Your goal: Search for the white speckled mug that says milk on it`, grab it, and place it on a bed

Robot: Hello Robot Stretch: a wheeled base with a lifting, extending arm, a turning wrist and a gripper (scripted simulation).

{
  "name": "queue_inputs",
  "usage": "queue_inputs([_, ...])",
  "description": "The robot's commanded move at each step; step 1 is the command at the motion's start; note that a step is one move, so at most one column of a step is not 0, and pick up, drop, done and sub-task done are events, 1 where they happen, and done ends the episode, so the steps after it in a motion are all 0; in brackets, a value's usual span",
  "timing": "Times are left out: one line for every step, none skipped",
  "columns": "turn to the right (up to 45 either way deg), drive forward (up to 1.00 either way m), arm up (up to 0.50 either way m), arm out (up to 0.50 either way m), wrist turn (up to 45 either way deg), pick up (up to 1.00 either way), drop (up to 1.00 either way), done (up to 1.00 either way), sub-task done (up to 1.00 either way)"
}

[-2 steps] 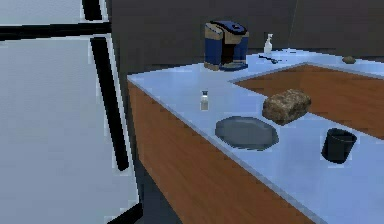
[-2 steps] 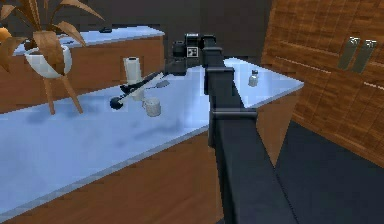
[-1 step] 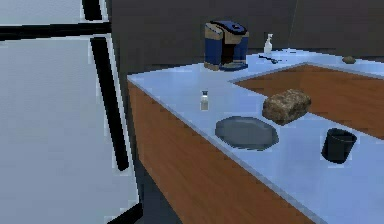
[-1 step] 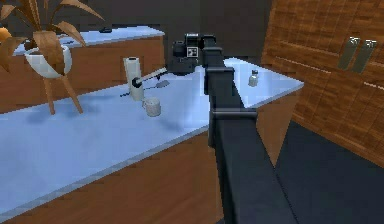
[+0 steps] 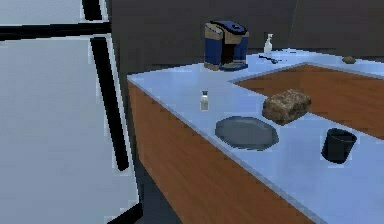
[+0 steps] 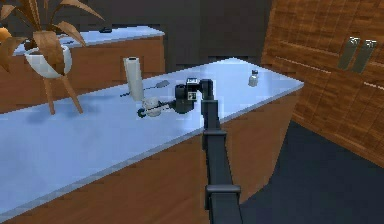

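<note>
Bench (image 5: 180, 85) carries a coffee machine (image 5: 226, 45) at the far end. Nearer stand a small shaker (image 5: 204, 100), a grey plate (image 5: 246, 132), a bread loaf (image 5: 287, 106) and, near right, a dark mug (image 5: 339, 145) that is neither white nor speckled. A refrigerator (image 5: 55, 110) stands left.

In the arm side view, the arm (image 6: 215, 150) reaches over the bench beside a paper towel roll (image 6: 131, 72). Whether the jaws are spread, or hold anything, cannot be told.

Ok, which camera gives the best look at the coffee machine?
The forward view: the coffee machine stands whole and unblocked at the back of the counter. The arm side view takes in a paper roll and a potted plant.
</note>
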Motion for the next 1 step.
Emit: queue_inputs([0.0,0.0,0.0,0.0,0.0,1.0,0.0,0.0,0.0])
